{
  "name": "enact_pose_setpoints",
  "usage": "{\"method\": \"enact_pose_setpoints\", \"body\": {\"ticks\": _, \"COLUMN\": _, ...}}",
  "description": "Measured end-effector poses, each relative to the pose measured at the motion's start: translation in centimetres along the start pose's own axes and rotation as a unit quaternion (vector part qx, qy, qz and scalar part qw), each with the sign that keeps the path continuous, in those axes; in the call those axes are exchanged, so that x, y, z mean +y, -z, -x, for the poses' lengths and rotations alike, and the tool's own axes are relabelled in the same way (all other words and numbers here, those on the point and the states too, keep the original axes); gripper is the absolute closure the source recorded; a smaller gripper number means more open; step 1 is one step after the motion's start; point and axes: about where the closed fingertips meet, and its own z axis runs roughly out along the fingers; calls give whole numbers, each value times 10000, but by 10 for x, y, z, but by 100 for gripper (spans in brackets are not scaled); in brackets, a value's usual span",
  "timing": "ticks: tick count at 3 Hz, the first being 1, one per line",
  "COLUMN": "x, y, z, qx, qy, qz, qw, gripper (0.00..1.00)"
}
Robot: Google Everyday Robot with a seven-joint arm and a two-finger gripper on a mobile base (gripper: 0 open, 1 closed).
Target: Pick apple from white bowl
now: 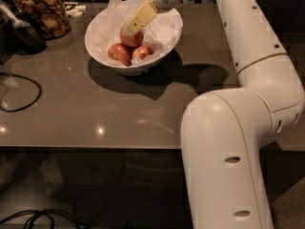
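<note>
The white bowl (97, 46), lined with crinkled white paper, stands on the grey table at the back. In it the apple (130, 37), golden-brown to red, lies above two smaller, redder apples (119, 53). My gripper (138, 22) reaches down into the bowl from the upper right. One pale yellow finger (141, 16) lies against the apple's near top side. The other finger is hidden behind the apple. The gripper is open at the apple, which is still inside the bowl.
A glass jar of brown snacks (45, 13) stands at the back left beside a dark object (24, 35). A black cable (19, 92) loops on the table's left. My white arm (238, 128) fills the right side, over the table's front edge.
</note>
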Motion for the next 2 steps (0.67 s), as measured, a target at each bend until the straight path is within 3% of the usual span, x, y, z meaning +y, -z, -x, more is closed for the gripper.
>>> {"method": "enact_pose_setpoints", "body": {"ticks": 2, "x": 0, "y": -14, "z": -7, "qx": 282, "qy": -60, "qz": 43, "qw": 9996, "gripper": 0}}
